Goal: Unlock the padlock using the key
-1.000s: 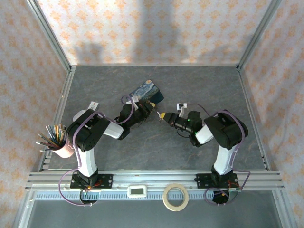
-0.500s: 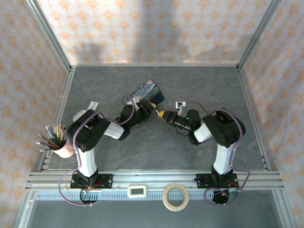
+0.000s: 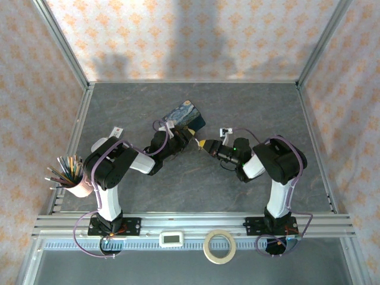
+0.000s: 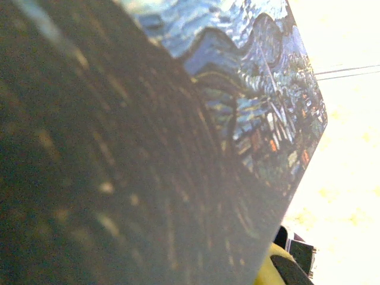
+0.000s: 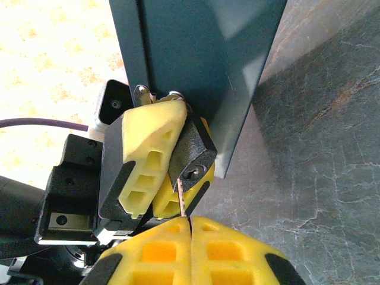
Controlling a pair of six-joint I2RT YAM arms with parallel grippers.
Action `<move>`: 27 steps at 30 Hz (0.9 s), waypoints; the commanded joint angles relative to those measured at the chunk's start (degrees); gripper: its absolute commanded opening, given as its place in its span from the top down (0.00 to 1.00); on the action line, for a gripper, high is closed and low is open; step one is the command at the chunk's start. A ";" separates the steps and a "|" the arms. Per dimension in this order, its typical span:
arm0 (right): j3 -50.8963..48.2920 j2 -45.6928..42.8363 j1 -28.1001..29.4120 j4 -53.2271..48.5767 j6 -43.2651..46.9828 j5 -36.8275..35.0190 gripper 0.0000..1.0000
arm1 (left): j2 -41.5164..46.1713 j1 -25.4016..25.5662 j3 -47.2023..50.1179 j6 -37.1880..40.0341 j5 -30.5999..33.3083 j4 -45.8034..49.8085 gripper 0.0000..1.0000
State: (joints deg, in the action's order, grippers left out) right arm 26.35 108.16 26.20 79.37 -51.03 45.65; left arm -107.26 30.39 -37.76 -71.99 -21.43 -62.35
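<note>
Bright even light, wrist views blurred, overexposed

1. The key [image 5: 181,199]: its head is hidden between the pads of the right gripper [image 5: 190,224].
2. The padlock [image 5: 191,155]: its shackle is mostly hidden behind the left gripper [image 5: 177,169].
3. The tin [image 4: 249,119]: blurred and cut off by 3 edges.

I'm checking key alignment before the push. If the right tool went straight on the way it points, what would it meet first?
The padlock, bottom face toward it: the key pinched in the right tool has its tip near the keyhole, though depth is unclear.
</note>
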 commanded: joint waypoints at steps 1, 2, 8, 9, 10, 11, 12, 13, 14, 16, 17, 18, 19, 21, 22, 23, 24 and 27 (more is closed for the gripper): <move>-0.16 -0.40 -0.26 3.51 -0.21 0.37 1.00 | 1.88 0.37 -0.57 0.71 1.00 -1.27 1.00; -0.24 -0.61 -0.25 3.55 -0.28 0.28 1.00 | 1.88 0.37 -0.62 0.64 1.00 -1.33 1.00; -0.68 -1.27 -0.24 3.46 -0.17 0.03 1.00 | 1.70 0.39 -0.59 0.53 0.93 -1.42 1.00; -0.84 -1.45 -0.26 3.33 -0.05 -0.07 1.00 | 1.71 0.37 -0.58 0.49 0.91 -1.38 1.00; -1.01 -1.57 -0.25 3.15 0.09 -0.16 1.00 | 1.67 0.39 -0.65 0.46 1.02 -1.38 1.00; -1.11 -1.77 -0.27 2.99 0.24 -0.14 1.00 | 1.66 0.36 -0.60 0.42 0.99 -1.32 1.00; -1.26 -1.86 -0.25 2.68 0.43 -0.20 1.00 | 1.77 0.37 -0.59 0.44 0.96 -1.36 1.00; -1.30 -1.84 -0.24 2.46 0.61 -0.19 1.00 | 1.78 0.37 -0.65 0.53 1.01 -1.43 1.00; -1.43 -1.81 -0.23 2.45 0.65 -0.19 1.00 | 1.83 0.39 -0.61 0.53 0.97 -1.38 1.00; -1.49 -1.48 -0.27 2.96 0.36 -0.37 1.00 | 1.97 0.39 -0.57 0.53 1.12 -1.36 1.00; -1.53 -1.38 -0.33 3.22 0.25 -0.40 1.00 | 2.01 0.37 -0.53 0.53 1.06 -1.31 1.00; -1.39 -1.22 -0.27 3.67 0.06 -0.43 1.00 | 2.05 0.37 -0.56 0.53 0.98 -1.32 1.00; -1.31 -1.09 -0.27 3.85 -0.13 -0.32 1.00 | 2.13 0.37 -0.52 0.53 0.97 -1.29 1.00; -0.83 -0.89 -0.26 4.04 -0.28 -0.23 1.00 | 2.18 0.37 -0.45 0.57 1.00 -1.37 1.00; -0.57 -0.80 -0.26 4.00 -0.28 -0.21 1.00 | 2.23 0.37 -0.44 0.60 0.98 -1.37 1.00; -0.31 -0.77 -0.30 3.95 -0.30 -0.21 1.00 | 2.23 0.37 -0.47 0.58 1.00 -1.37 1.00; -0.04 -0.67 -0.32 4.02 -0.33 -0.20 1.00 | 2.23 0.41 -0.41 0.53 0.99 -1.37 1.00; 0.67 -0.20 -0.31 3.91 -0.31 -0.21 1.00 | 2.31 0.37 -0.32 0.36 0.95 -1.72 1.00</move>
State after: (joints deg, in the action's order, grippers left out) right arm 25.63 108.16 26.17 79.42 -51.09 45.43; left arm -107.24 30.39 -37.76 -71.99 -21.43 -62.33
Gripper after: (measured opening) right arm 0.042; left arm 0.103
